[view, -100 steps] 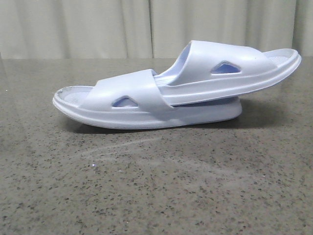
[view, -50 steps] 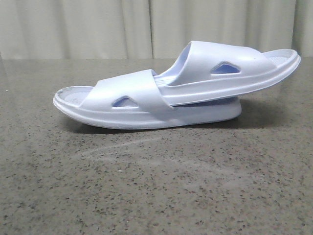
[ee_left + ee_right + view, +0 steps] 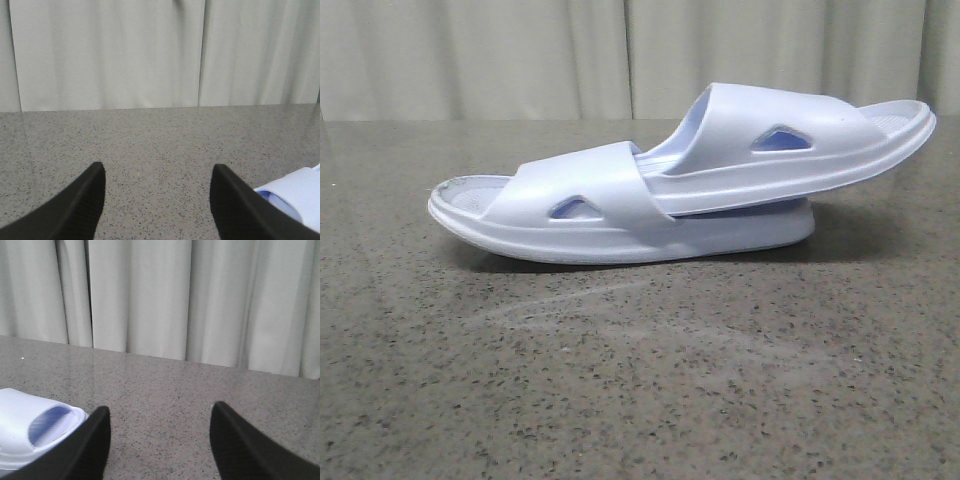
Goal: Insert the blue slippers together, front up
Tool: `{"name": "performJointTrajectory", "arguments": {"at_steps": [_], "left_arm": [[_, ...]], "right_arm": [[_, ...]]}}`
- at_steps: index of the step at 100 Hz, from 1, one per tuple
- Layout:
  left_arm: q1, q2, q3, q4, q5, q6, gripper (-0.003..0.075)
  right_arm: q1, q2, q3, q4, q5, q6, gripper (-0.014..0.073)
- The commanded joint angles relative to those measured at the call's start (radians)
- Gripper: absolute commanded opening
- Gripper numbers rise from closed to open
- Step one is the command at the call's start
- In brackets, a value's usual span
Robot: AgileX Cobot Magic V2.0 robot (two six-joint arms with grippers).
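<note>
Blue slippers [image 3: 680,180] nested, outside both grippers' empty, spread jaws.

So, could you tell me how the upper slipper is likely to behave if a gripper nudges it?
The upper slipper would probably slide or tip rather than stay put: its heel is tucked under the strap of the lower slipper and its front overhangs, tilted up. It looks like thick moulded foam, so likely light and slightly springy. The smooth surface may be a little slippery.

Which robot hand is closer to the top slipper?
Right, probably. The open right hand sits beside the pale lavender-blue foam top slipper; the open left hand is by the bottom slipper.
</note>
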Motion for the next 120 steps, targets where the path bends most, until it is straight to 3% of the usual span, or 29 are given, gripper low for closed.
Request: {"name": "performJointTrajectory", "arguments": {"at_steps": [1, 16, 30, 41, 120], "left_arm": [[-0.009, 0.005, -0.027, -0.014, 0.008, -0.001, 0.0385], [-0.009, 0.005, -0.027, -0.014, 0.008, -0.001, 0.0302], [-0.009, 0.005, -0.027, -0.014, 0.008, -0.001, 0.0147], [-0.009, 0.005, -0.027, -0.014, 0.008, -0.001, 0.0013], [-0.009, 0.005, -0.027, -0.014, 0.008, -0.001, 0.0016]], "right_arm": [[-0.009, 0.007, -0.025, -0.025, -0.076, -0.007, 0.0293], [-0.009, 0.007, -0.025, -0.025, -0.076, -0.007, 0.0078], [-0.009, 0.007, -0.025, -0.025, -0.072, -0.007, -0.0109], [-0.009, 0.007, -0.025, -0.025, -0.054, -0.007, -0.0107], [-0.009, 0.007, -0.025, -0.025, -0.031, -0.007, -0.0107]]}}
